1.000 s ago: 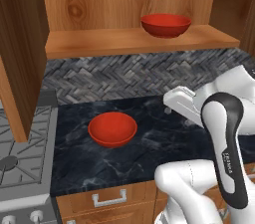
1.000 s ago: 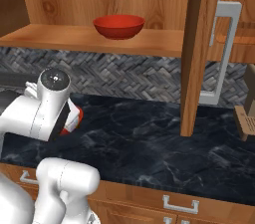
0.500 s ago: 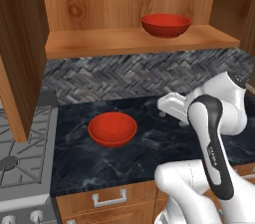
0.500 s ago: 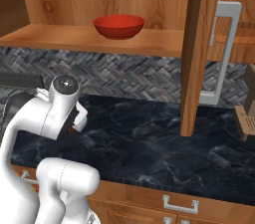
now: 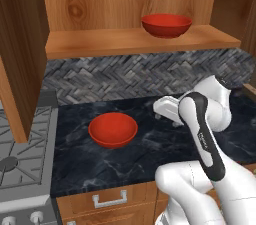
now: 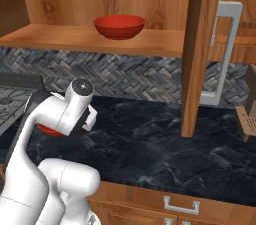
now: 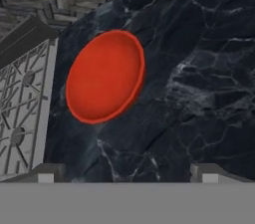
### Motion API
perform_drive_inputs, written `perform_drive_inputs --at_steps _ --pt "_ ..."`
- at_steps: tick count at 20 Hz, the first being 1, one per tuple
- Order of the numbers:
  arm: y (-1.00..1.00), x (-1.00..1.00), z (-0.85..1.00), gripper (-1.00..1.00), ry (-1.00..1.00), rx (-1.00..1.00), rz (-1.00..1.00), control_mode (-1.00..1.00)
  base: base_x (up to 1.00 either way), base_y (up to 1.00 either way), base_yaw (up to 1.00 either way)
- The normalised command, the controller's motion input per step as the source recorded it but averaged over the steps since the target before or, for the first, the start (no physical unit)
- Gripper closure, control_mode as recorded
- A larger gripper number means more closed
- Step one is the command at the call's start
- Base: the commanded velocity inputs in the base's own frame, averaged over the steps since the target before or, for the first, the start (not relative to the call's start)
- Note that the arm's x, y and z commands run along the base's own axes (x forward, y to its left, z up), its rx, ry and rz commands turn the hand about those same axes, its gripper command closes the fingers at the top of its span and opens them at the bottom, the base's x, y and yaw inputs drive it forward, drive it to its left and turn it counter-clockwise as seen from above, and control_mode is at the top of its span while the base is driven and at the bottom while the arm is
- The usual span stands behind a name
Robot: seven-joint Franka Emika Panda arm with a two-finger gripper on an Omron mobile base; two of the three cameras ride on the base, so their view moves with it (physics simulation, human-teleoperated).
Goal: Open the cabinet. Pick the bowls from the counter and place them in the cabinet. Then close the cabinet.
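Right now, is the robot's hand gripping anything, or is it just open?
Hand: open and empty, fingers spread wide, pointing toward the red bowl on the counter, not touching it.

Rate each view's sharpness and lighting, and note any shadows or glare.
Left base view: crisp, evenly lit, a soft sheen on the counter bowl. Right base view: crisp too, the shelf bowl shaded underneath, no glare. Hand view: softer and blurrier, the counter veins smeared, the fingertips dim.
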Motion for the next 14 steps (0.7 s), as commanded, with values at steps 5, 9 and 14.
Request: perform_drive_inputs --at_steps 5,9,14 --pt "0.00 0.41 -0.22 -1.00 0.00 0.00 0.01 -1.00 0.00 0.00 0.00" --pt "0.00 0.37 -0.16 -1.00 -0.01 0.00 0.00 -1.00 0.00 0.00 0.00" --pt "0.00 0.28 -0.23 -1.00 -0.04 0.00 0.00 -1.00 0.00 0.00 0.00"
